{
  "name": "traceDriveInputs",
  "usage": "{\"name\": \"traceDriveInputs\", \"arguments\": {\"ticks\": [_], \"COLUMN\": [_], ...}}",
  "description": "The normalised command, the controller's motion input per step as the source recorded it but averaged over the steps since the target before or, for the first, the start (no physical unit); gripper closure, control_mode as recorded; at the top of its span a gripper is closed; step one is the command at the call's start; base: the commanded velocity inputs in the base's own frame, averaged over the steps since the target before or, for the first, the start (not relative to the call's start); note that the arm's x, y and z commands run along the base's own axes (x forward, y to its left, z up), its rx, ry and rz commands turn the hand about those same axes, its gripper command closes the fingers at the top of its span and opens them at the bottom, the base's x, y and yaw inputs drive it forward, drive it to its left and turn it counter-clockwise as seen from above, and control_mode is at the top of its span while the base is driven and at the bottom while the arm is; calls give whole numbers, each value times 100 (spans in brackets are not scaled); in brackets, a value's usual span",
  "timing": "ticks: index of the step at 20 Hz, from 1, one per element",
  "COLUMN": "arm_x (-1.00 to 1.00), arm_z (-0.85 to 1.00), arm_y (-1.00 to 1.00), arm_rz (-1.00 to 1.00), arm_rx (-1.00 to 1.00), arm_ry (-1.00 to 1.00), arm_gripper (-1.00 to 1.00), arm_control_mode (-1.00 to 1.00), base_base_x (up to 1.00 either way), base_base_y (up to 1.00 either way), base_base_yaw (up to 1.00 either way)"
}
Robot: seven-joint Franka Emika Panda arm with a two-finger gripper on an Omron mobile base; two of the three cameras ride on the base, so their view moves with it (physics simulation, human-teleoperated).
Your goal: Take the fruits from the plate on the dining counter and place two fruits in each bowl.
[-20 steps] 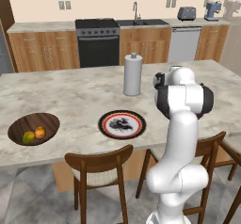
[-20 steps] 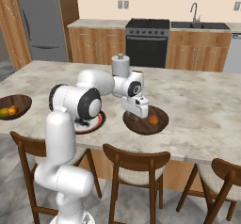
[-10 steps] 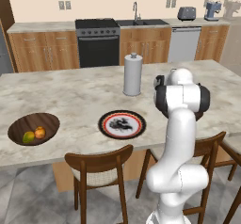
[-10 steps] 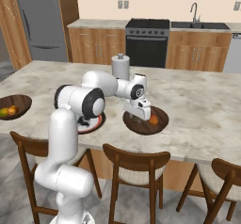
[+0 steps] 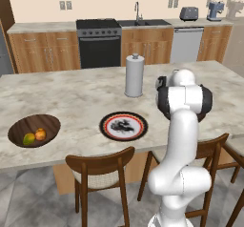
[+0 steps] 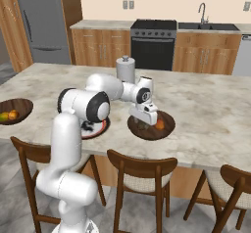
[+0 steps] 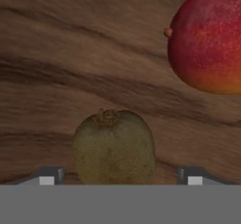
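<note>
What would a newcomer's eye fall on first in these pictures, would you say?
Probably the white arm bent low over the dining counter, its gripper open over the near wooden bowl. In the hand view a brown fruit lies between the parted fingertips with a red fruit beside it. The plate sits bare, and the far bowl holds two fruits.

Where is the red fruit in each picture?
Left base view: hidden behind the arm.
Right base view: middle right, red fruit in the bowl.
Hand view: top right, above the brown fruit.
Shared landmark: the bowl's wooden floor.
</note>
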Motion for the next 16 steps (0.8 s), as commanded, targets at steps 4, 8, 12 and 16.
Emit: {"name": "traceDriveInputs", "arguments": {"ticks": [4, 8, 12, 16], "arm_x": [-5, -54, -76, -88], "arm_z": [43, 74, 45, 28], "arm_y": [0, 1, 14, 32], "arm_rz": [0, 0, 0, 11], "arm_rx": [5, 0, 0, 0], "arm_ry": [0, -1, 0, -9], "arm_gripper": [-100, -100, -100, -100], "arm_control_mode": [-100, -100, -100, -100], "base_base_x": [0, 0, 0, 0], "base_base_y": [0, 0, 0, 0], "base_base_yaw": [0, 0, 0, 0]}}
